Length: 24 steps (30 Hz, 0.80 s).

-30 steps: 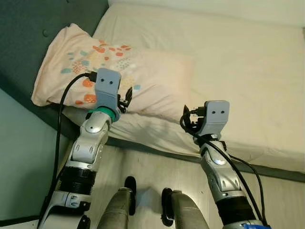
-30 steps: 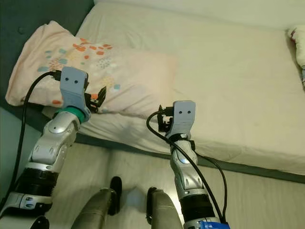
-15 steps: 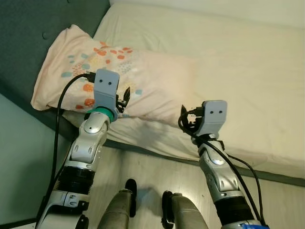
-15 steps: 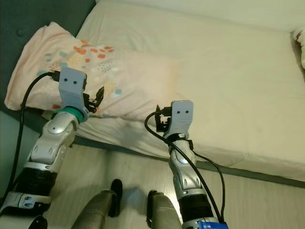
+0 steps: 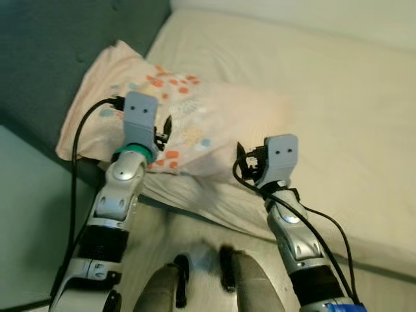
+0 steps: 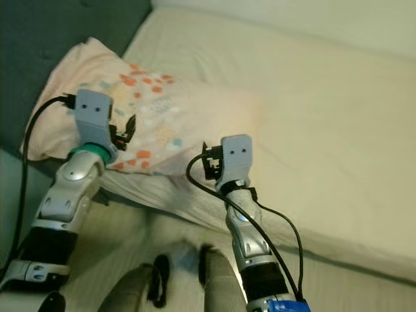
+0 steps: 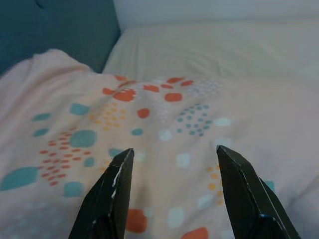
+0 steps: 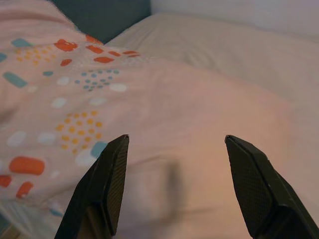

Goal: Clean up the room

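Two silver jointed arms, grey-blue camera housings at both wrists, green collar on the left wrist, looping black cables, black forearm bands, long black tapered fingers (image 7: 112, 191), grey legs below

- Soft, even indoor light, fairly bright, with no glare anywhere.
- Both head views are slightly smeared by motion; the robot's legs and floor at the bottom are the blurriest.
- A soft shadow lies under the pillow (image 5: 188, 130), just below the left gripper (image 7: 172, 164).
- In the right wrist view a faint dark smudge of shadow sits on the pillow between the right gripper's (image 8: 174, 149) fingers.
- Both wrist views are mildly soft, but the near black fingers (image 7: 112, 199) look sharp.
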Available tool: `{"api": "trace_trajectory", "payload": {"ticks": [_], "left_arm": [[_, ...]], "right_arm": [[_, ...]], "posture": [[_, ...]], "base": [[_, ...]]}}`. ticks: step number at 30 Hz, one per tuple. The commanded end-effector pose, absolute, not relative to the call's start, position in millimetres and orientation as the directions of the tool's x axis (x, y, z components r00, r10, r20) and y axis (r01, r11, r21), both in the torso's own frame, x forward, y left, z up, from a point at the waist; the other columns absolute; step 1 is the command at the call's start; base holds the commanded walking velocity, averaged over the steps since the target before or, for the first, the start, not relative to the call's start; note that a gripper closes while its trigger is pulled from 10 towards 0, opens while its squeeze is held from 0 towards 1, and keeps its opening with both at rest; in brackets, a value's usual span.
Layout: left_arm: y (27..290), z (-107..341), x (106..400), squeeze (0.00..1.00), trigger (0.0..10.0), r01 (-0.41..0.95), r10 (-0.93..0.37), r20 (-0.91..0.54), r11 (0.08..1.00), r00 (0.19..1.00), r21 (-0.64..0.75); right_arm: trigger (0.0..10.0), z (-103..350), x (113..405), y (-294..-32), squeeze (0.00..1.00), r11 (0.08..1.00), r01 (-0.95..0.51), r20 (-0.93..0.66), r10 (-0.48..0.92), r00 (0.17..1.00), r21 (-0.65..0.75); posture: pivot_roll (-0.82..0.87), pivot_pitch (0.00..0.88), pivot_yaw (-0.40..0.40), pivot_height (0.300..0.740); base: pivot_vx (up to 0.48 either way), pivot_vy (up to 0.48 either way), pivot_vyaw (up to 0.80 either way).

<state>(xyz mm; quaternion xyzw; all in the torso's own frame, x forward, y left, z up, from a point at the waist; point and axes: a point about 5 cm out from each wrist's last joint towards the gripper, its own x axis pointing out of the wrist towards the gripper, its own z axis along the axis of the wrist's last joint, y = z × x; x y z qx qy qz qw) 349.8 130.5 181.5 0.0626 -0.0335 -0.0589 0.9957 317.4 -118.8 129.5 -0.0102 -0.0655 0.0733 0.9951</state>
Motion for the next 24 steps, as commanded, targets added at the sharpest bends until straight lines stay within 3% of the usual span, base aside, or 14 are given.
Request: {"api": "trace_trajectory", "payload": {"ticks": [1, 24], "left_arm": [[131.2, 175.0, 348.4, 0.00, 10.0, 0.116, -0.122, 0.038, 0.985, 0.992, 0.127], [127.2, 177.7, 349.0, 0.00, 10.0, 0.137, -0.143, 0.055, 0.986, 0.988, 0.095]], "right_arm": [[10.0, 122.8, 313.8, -120.9, 0.00, 0.990, -0.139, 0.111, 0.140, 0.984, -0.009], [10.0, 118.1, 315.3, -125.3, 0.00, 0.986, -0.113, 0.080, 0.104, 0.991, 0.119]], "posture": [[-0.07, 0.247, 0.059, 0.740], [-0.07, 0.238, 0.064, 0.740]], "base": [[0.000, 0.000, 0.00], [0.000, 0.000, 0.00]]}}
